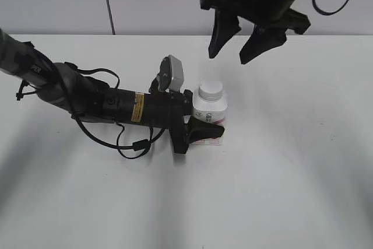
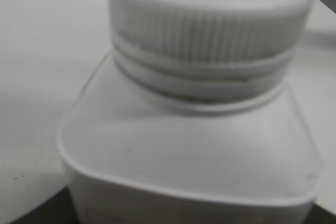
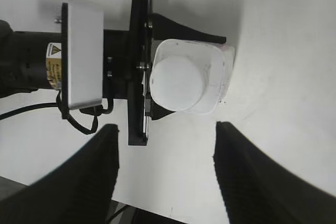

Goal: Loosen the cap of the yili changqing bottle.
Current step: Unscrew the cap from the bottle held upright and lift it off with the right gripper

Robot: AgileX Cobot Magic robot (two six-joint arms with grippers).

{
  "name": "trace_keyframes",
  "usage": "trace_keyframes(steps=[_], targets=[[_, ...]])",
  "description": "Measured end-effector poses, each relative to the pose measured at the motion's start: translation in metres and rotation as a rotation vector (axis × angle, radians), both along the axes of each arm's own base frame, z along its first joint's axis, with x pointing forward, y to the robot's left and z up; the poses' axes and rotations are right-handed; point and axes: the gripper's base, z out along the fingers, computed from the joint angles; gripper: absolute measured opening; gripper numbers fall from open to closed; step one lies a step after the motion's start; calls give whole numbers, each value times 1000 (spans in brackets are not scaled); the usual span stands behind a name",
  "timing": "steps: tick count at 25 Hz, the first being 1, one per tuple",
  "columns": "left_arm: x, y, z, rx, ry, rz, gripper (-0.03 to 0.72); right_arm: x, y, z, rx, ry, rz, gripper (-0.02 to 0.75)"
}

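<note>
I see the bottle (image 1: 208, 115) standing upright near the middle of the desk, a little toward the far edge: white, squarish, rounded shoulders, pink-red label low on its front. The ribbed white cap (image 1: 210, 90) sits on its neck.

yellow warning sticker (image 1: 137, 108), text unreadable, bottle label (image 1: 208, 118) illegible
</note>
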Motion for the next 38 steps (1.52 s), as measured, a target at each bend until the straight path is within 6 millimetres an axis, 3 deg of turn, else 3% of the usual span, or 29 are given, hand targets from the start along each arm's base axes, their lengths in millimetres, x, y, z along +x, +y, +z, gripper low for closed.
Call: trace_keyframes(steps=[9,22,32,38], targets=[[0,0,0,0,0,1,396,13,18,-48,-63,126,-24,460],[0,0,0,-1,0,0,395,22,21,-49,-38,48,-50,460],[0,0,0,0,0,1,394,23,31,-72,-95,75,-17,460],[0,0,0,0,0,1,394,24,32,-73,-99,77,-14,460]])
